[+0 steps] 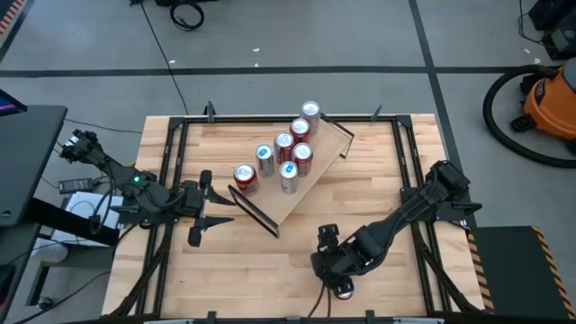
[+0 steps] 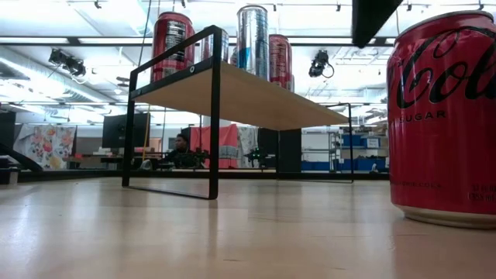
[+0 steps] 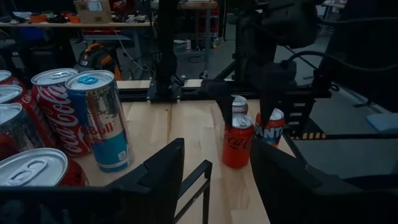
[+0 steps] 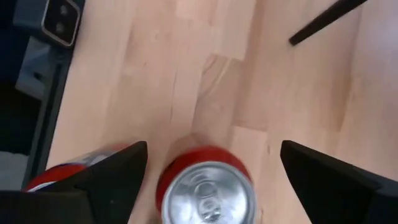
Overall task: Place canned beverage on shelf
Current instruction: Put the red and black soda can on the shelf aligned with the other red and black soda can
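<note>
- Here, the right gripper point(image 1: 340, 286) is held spread above a red Coca-Cola can point(image 4: 207, 190) on the table's near edge, evidently lined up for grasping
- The left gripper point(image 1: 197, 219), partly spread and empty, is parked beside the shelf point(image 1: 310, 184), already stocked with seven cans

red can point(image 4: 208, 186) upright on wooden tabletop point(image 4: 205, 74) | jaws spread either side, not touching | second can point(image 4: 74, 167) beside

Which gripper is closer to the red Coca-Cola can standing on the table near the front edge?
Right. The right gripper hangs directly over that Coca-Cola can, fingers open astride it. The left gripper waits beside the shelf.
</note>
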Available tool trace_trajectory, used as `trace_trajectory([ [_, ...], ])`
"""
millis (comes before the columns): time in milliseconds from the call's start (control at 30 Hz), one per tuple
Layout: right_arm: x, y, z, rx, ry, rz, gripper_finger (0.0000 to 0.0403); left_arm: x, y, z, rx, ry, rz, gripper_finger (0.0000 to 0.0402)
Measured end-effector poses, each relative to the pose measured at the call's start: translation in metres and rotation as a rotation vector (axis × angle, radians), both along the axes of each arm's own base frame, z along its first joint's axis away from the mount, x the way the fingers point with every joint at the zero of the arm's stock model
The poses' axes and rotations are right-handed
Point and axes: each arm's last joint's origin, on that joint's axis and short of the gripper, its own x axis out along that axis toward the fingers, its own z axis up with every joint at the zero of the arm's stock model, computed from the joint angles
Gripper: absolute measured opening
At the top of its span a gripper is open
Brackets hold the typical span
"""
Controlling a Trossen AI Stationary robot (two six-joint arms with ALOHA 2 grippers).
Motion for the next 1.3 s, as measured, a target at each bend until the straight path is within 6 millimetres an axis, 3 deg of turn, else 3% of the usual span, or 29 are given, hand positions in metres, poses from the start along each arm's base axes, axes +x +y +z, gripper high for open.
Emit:
trace_trajectory([
  [467, -0.006, -0.005, -0.026, 0.001, 0.070, -0.027, 0.0388, 0.000, 0.000, 0.000, 0.010, 0.001, -0.001, 0.0192],
  [700, -0.002, -0.016, -0.029, 0.000, 0.081, -0.078, 0.0335, 0.000, 0.000, 0.000, 0.009, -0.001, -0.002, 0.0192],
  [867, 0.007, -0.031, -0.029, 0.031, 0.077, -0.208, 0.0297, 0.000, -0.001, 0.000, 0.010, -0.005, -0.006, 0.0192],
  [1100, 0.020, -0.057, -0.028, 0.115, 0.056, -0.539, 0.0317, 0.000, -0.001, 0.001, 0.009, -0.006, -0.006, 0.0192],
  [1300, 0.025, -0.068, -0.028, 0.139, 0.053, -0.608, 0.0318, 0.000, -0.001, 0.001, 0.008, -0.006, -0.005, 0.0192],
])
